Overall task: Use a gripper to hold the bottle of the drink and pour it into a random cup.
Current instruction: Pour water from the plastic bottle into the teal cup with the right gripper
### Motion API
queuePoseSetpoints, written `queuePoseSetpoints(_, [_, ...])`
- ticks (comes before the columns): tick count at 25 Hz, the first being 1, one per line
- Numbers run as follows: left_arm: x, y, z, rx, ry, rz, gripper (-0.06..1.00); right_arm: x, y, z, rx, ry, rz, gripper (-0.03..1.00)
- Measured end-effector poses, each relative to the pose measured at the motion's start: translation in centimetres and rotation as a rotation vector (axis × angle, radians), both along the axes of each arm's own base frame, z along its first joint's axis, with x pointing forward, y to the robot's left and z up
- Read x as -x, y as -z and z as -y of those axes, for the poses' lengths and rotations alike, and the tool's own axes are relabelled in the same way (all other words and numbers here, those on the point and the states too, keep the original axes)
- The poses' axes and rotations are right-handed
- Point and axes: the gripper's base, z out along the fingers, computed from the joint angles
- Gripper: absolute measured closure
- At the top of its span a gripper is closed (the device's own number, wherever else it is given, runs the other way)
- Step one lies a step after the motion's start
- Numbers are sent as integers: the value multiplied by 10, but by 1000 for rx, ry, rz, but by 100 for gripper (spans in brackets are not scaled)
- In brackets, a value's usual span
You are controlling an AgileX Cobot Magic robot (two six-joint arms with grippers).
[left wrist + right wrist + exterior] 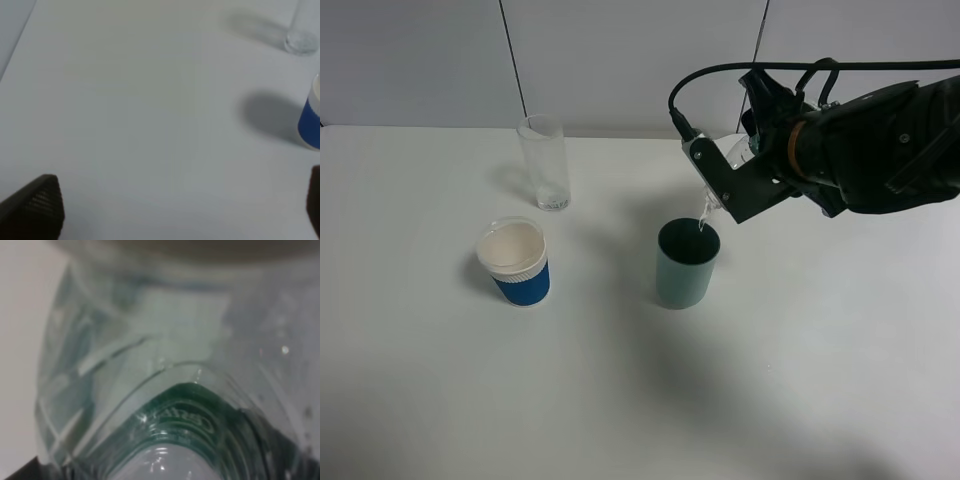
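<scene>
My right gripper is shut on the bottle of the drink and holds it tilted, neck down, over the teal-green cup in the exterior high view. A thin stream runs from the neck into the cup's dark inside. The cup stands upright near the table's middle. In the right wrist view the clear bottle fills the picture, with green showing through it. My left gripper is open and empty over bare table; only its two dark fingertips show.
A blue-sleeved white paper cup stands left of the teal cup and also shows in the left wrist view. A tall clear glass stands behind it near the back wall, its base showing in the left wrist view.
</scene>
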Motion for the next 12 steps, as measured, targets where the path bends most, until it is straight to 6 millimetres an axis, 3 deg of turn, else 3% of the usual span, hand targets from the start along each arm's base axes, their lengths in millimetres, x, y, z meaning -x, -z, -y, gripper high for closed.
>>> queuePoseSetpoints(12, [0, 0, 0, 0, 0, 0, -4, 2, -1, -4, 47, -48, 7, 42])
